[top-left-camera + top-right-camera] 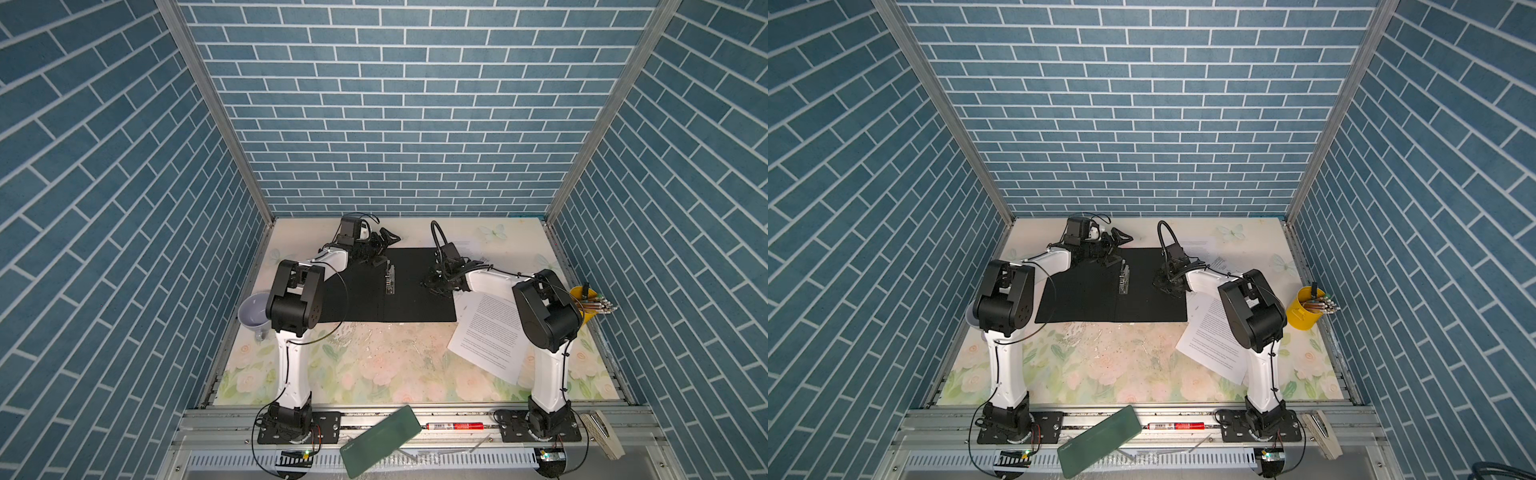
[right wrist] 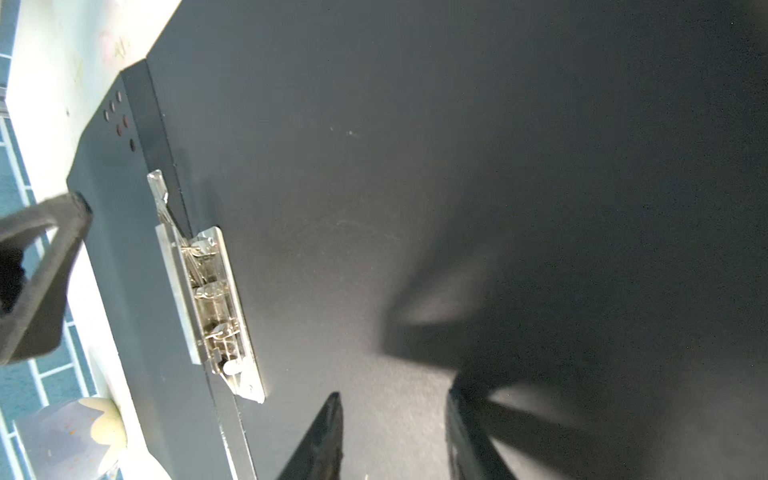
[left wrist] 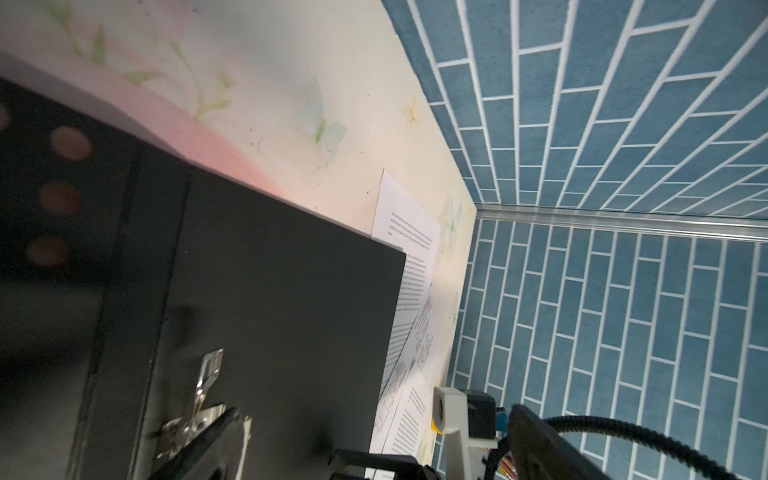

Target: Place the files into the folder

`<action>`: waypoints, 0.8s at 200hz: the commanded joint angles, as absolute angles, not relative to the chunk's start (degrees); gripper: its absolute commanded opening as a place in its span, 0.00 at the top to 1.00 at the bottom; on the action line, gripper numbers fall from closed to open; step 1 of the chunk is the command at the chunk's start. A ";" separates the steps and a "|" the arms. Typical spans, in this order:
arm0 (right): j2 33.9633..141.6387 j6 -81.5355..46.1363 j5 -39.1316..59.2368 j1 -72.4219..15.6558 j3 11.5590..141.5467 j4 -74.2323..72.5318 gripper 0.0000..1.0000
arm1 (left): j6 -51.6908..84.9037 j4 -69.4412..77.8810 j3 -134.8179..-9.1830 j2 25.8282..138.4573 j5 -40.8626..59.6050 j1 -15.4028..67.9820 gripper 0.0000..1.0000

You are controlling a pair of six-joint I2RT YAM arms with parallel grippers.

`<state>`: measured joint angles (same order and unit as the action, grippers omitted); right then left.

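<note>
The folder [image 1: 353,299] [image 1: 1075,299] lies open and flat with its black inside up and a metal clip [image 1: 389,279] [image 2: 208,291] at the spine. White files with printed text lie to its right: one sheet [image 1: 490,332] [image 1: 1212,336] by the right arm and another [image 1: 467,247] [image 3: 411,270] at the folder's far right corner. My left gripper [image 1: 382,249] [image 3: 291,453] is open at the folder's far edge near the spine. My right gripper [image 1: 436,286] [image 2: 395,432] hangs just above the folder's right half, jaws apart and nothing between them.
A pale mug [image 1: 253,311] stands left of the folder by the left arm. At the right edge is a yellow cup of pens [image 1: 582,303]. On the front rail lie a dark green slab [image 1: 380,440] and a red marker [image 1: 453,426].
</note>
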<state>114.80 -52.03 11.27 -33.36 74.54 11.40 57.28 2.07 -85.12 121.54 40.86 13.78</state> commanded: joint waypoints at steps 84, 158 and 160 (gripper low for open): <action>94.34 -44.26 -3.55 -32.88 63.56 20.63 0.17 | 44.30 -12.25 -82.60 109.97 27.86 23.50 0.00; 74.31 -43.68 -7.19 -28.50 45.93 23.97 0.13 | 45.39 -12.87 -79.27 109.36 22.18 35.30 0.00; 73.97 -43.68 -7.11 -28.28 45.56 24.16 0.13 | 45.49 -12.78 -79.17 109.41 21.87 35.63 0.00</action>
<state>78.30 -44.95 -5.26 -30.11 50.24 20.95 45.19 -12.23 -80.64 110.67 25.19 32.49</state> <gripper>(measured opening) 0.871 0.996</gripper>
